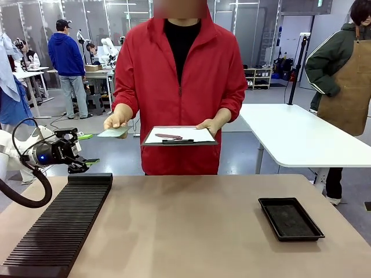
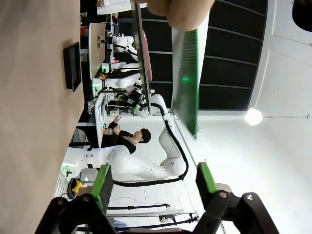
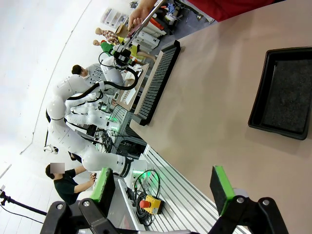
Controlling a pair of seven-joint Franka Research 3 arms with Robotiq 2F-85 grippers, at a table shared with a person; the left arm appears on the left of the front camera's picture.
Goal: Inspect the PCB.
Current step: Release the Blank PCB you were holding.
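Observation:
The PCB (image 1: 113, 132) is a thin pale green board, held flat in one hand of the person in the red jacket, beyond the table's far left edge. In the left wrist view the PCB (image 2: 187, 73) shows nearly edge-on, pinched at the top by the person's fingers (image 2: 180, 9). My left gripper (image 1: 87, 164) hangs below and to the left of the board, apart from it. Its green pads (image 2: 102, 180) stand wide apart, so the left gripper (image 2: 154, 179) is open with nothing between them. My right gripper (image 3: 163, 186) is open over the table and holds nothing.
The person's other hand holds a dark clipboard (image 1: 179, 136) with white paper and a pen. A long black slotted rack (image 1: 58, 223) lies along the table's left side. A shallow black tray (image 1: 290, 218) sits at the right; the tray (image 3: 287, 92) is ahead of my right gripper.

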